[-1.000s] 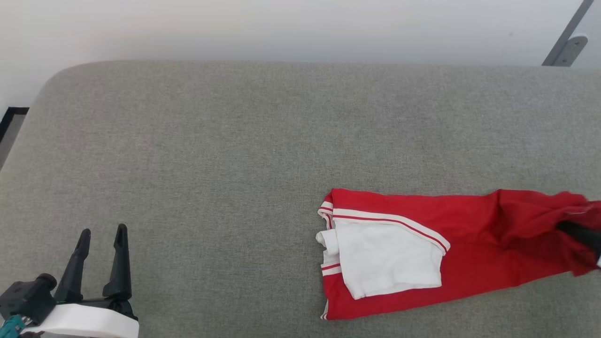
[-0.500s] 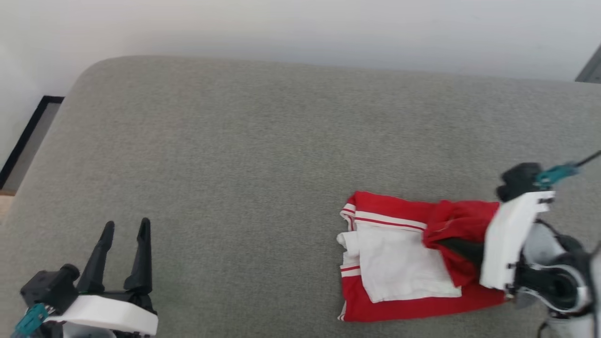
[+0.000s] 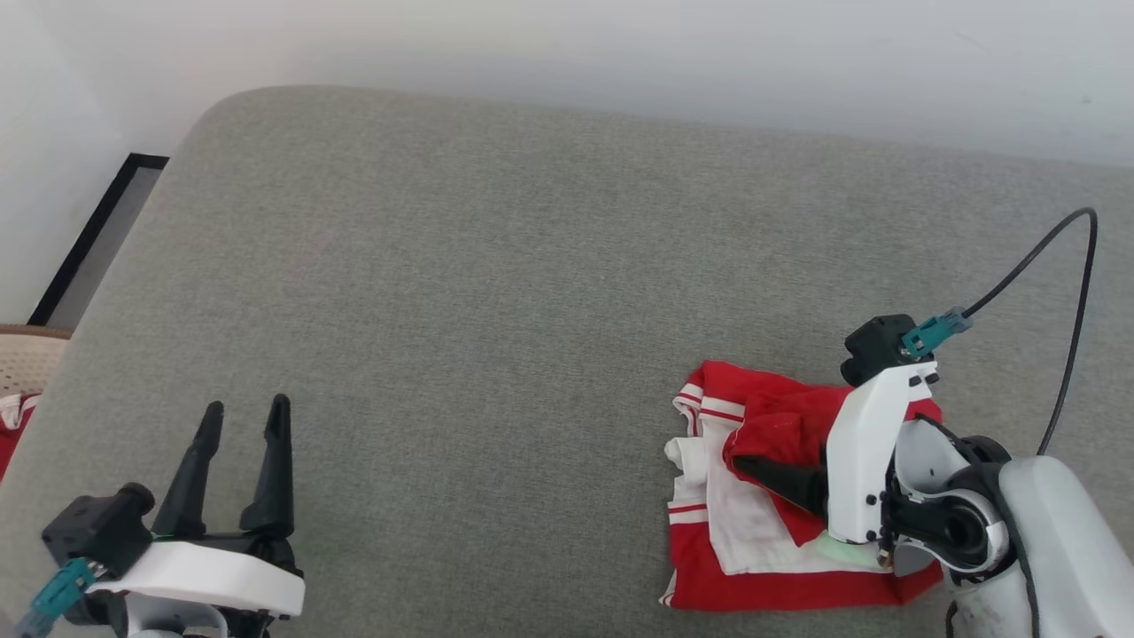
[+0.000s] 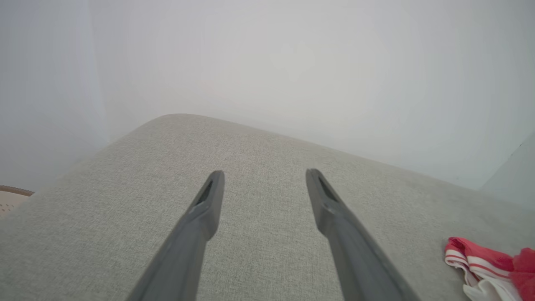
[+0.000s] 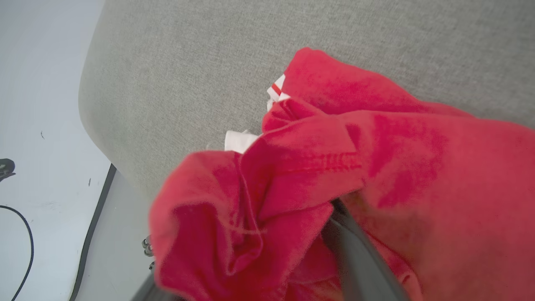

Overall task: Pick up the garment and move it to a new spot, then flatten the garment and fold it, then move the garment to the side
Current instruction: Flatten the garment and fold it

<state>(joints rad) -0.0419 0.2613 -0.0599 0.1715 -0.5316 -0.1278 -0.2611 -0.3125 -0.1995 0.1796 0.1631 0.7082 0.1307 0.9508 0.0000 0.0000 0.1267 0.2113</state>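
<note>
The garment (image 3: 753,532), bright red with a white sleeve and red-and-white striped trim, lies folded and bunched at the near right of the grey cushion (image 3: 496,310). The right pincer (image 3: 753,447) stands wide, with red cloth draped over its fingers. The left pincer (image 3: 247,406), wide and empty, hovers at the near left.

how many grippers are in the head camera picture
2. The left gripper is at lower left, open above the grey cushion. The right gripper is at lower right, open, with part of the red T-shirt draped over it.
</note>
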